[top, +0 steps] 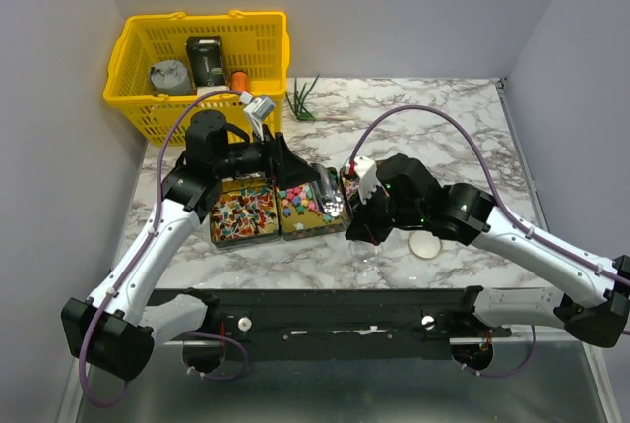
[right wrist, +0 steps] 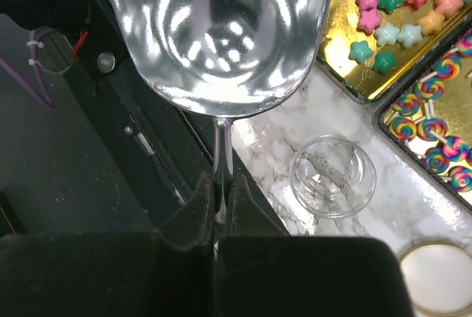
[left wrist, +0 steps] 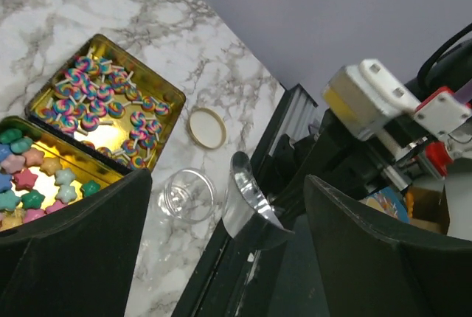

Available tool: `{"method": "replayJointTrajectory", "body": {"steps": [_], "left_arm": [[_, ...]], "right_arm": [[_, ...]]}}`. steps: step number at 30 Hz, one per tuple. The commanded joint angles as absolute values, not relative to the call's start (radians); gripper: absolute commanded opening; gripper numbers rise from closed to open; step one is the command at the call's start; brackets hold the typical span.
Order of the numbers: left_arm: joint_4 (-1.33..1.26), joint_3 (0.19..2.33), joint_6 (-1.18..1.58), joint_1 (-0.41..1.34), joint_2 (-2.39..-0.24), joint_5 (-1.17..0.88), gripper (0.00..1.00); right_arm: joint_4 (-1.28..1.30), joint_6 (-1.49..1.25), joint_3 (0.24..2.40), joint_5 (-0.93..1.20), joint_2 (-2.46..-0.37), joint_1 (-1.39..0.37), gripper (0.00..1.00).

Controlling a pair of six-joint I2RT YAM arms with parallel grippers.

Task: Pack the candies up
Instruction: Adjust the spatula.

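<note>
The candies lie in open gold tins: mixed wrapped sweets [top: 242,214], pastel stars [top: 298,204] [left wrist: 29,184] [right wrist: 389,6], and swirl lollipops [left wrist: 103,107] [right wrist: 435,136]. My right gripper [right wrist: 221,192] [top: 352,211] is shut on the handle of an empty shiny metal scoop [right wrist: 221,29] [top: 329,192] [left wrist: 249,197], held above the tins. My left gripper [left wrist: 228,251] [top: 298,177] is open, its fingers wide on either side of the scoop and apart from it. An empty clear glass jar [right wrist: 332,177] [left wrist: 186,195] [top: 371,262] stands in front of the tins.
A round gold lid [top: 425,245] [left wrist: 207,127] [right wrist: 435,276] lies right of the jar. A yellow basket [top: 133,98] with several items stands at the back left, with a green sprig [top: 302,103] beside it. The black base rail [top: 315,310] runs along the front.
</note>
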State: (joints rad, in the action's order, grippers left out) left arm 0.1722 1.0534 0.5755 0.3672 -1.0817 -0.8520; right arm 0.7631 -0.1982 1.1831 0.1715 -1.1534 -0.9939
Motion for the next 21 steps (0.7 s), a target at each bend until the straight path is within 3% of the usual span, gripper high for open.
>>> {"method": "replayJointTrajectory", "body": {"steps": [1, 4, 8, 13, 15, 19, 21], "left_arm": [[0.265, 1.042, 0.503, 0.390, -1.103, -0.960, 0.87], [0.278, 1.043, 0.495, 0.396, -1.123, -0.979, 0.74], [0.311, 1.063, 0.474, 0.410, -1.169, -1.012, 0.42], [0.440, 1.112, 0.388, 0.446, -1.235, -1.043, 0.18], [0.472, 1.121, 0.368, 0.472, -1.262, -1.035, 0.01], [0.511, 1.146, 0.403, 0.495, -1.293, -0.976, 0.00], [0.496, 1.154, 0.455, 0.495, -1.302, -0.943, 0.00]], "right_arm": [[0.830, -0.132, 1.247, 0.179, -1.157, -1.003, 0.01], [0.876, -0.092, 1.265, 0.207, -1.152, -1.006, 0.01], [0.943, -0.045, 1.284, 0.201, -1.138, -1.011, 0.01], [1.006, -0.014, 1.293, 0.128, -1.108, -1.019, 0.01], [1.008, -0.011, 1.286, 0.111, -1.086, -1.019, 0.01], [0.979, -0.050, 1.266, 0.036, -1.049, -1.019, 0.01], [0.953, -0.090, 1.249, 0.006, -1.017, -1.019, 0.09]]}}
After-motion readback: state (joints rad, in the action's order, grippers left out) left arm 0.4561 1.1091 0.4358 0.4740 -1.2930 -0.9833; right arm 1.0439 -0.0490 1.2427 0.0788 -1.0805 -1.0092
